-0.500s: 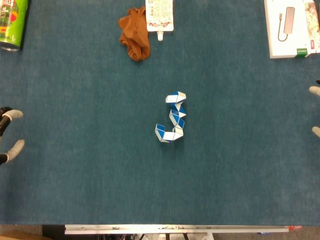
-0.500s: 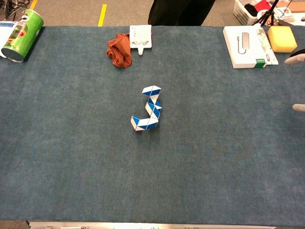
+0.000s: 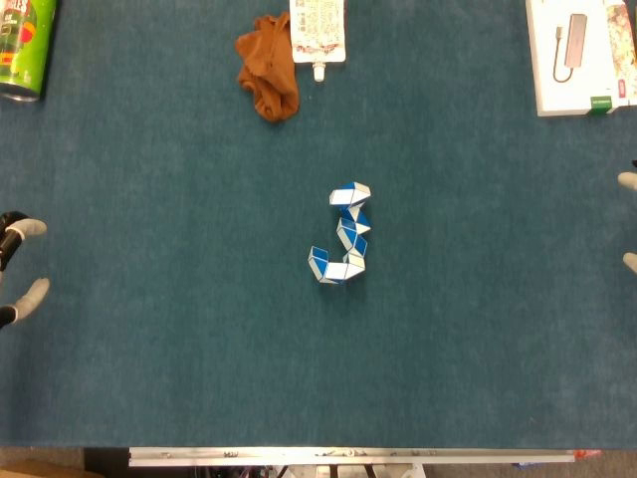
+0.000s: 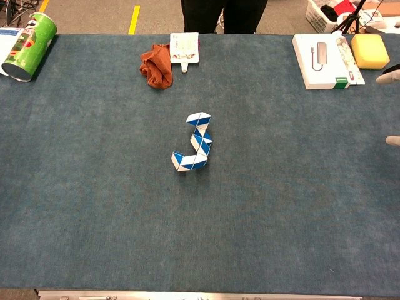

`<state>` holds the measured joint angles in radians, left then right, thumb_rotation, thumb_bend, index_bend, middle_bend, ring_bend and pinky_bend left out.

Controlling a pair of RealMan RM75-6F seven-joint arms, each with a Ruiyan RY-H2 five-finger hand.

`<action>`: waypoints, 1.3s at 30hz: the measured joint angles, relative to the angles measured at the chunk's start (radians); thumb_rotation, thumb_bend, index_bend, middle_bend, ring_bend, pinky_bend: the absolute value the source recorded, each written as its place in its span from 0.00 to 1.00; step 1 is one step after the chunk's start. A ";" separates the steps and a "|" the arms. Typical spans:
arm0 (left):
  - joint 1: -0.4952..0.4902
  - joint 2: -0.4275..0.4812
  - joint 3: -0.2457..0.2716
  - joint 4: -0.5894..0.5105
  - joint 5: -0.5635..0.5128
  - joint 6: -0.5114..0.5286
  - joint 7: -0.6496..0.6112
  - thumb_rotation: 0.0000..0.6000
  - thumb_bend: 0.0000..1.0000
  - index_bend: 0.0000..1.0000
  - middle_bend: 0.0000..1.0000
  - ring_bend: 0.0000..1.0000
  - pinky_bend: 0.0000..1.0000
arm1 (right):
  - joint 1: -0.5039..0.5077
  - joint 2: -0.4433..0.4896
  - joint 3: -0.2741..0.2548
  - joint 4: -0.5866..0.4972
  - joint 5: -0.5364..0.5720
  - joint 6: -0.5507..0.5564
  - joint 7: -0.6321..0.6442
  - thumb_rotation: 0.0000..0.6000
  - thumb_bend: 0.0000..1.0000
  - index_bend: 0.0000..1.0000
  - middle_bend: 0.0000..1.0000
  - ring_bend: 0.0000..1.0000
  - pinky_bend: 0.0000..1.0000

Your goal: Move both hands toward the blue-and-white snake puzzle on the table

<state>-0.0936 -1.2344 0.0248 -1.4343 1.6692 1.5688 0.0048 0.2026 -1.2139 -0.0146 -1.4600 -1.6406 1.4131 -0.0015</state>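
Note:
The blue-and-white snake puzzle (image 3: 344,235) lies bent into a J shape near the middle of the blue table (image 3: 179,358); the chest view shows the puzzle (image 4: 194,143) too. At the far left edge of the head view only the fingertips of my left hand (image 3: 18,267) show, spread apart and holding nothing, far from the puzzle. My right hand (image 3: 629,221) peeks in at the far right edge as two pale fingertips, apart and empty. In the chest view, the right hand (image 4: 391,107) is likewise just inside the frame.
A green can (image 4: 26,39) lies at the back left. A crumpled orange cloth (image 4: 156,65) and a white packet (image 4: 184,49) sit at the back centre. A white box (image 4: 326,53) and a yellow sponge (image 4: 370,50) are at the back right. A person's legs (image 4: 224,15) stand behind the table.
Both hands have stayed practically still. The person behind the table has shifted. The puzzle has not moved.

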 measured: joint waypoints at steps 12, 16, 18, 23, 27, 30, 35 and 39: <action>-0.004 -0.002 0.007 0.001 0.019 0.006 -0.015 1.00 0.20 0.33 0.30 0.33 0.30 | -0.009 0.002 -0.003 -0.006 -0.015 0.020 -0.004 1.00 0.07 0.28 0.27 0.09 0.09; -0.005 -0.003 0.006 0.002 0.020 0.006 -0.017 1.00 0.20 0.34 0.30 0.33 0.30 | -0.009 -0.004 -0.002 0.010 -0.028 0.035 0.016 1.00 0.07 0.31 0.33 0.12 0.09; -0.006 -0.004 0.007 0.003 0.019 0.003 -0.020 1.00 0.20 0.34 0.30 0.33 0.30 | -0.010 -0.007 -0.001 0.016 -0.033 0.044 0.024 1.00 0.07 0.35 0.37 0.15 0.09; -0.010 -0.005 0.010 0.010 0.019 -0.005 -0.025 1.00 0.20 0.37 0.34 0.33 0.29 | -0.016 -0.013 0.002 0.023 -0.040 0.066 0.030 1.00 0.07 0.42 0.46 0.20 0.09; -0.009 -0.002 0.009 0.004 0.018 -0.001 -0.023 1.00 0.20 0.50 0.48 0.33 0.29 | -0.017 -0.019 0.003 0.028 -0.043 0.071 0.041 1.00 0.06 0.46 0.54 0.26 0.09; -0.006 0.001 0.008 -0.002 0.015 0.001 -0.017 1.00 0.20 0.60 0.58 0.33 0.29 | -0.014 -0.024 0.004 0.034 -0.044 0.069 0.055 1.00 0.05 0.49 0.60 0.32 0.09; -0.003 0.006 0.009 -0.014 0.008 -0.001 -0.004 1.00 0.20 0.75 0.73 0.40 0.29 | -0.010 -0.028 0.005 0.039 -0.045 0.068 0.083 1.00 0.00 0.60 0.74 0.47 0.09; 0.000 0.010 0.008 -0.025 0.003 -0.001 0.000 1.00 0.20 0.83 0.83 0.56 0.29 | -0.009 -0.031 0.008 0.040 -0.044 0.071 0.099 1.00 0.00 0.85 0.87 0.62 0.09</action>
<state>-0.0941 -1.2245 0.0330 -1.4596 1.6726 1.5678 0.0045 0.1936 -1.2451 -0.0067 -1.4199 -1.6845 1.4844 0.0972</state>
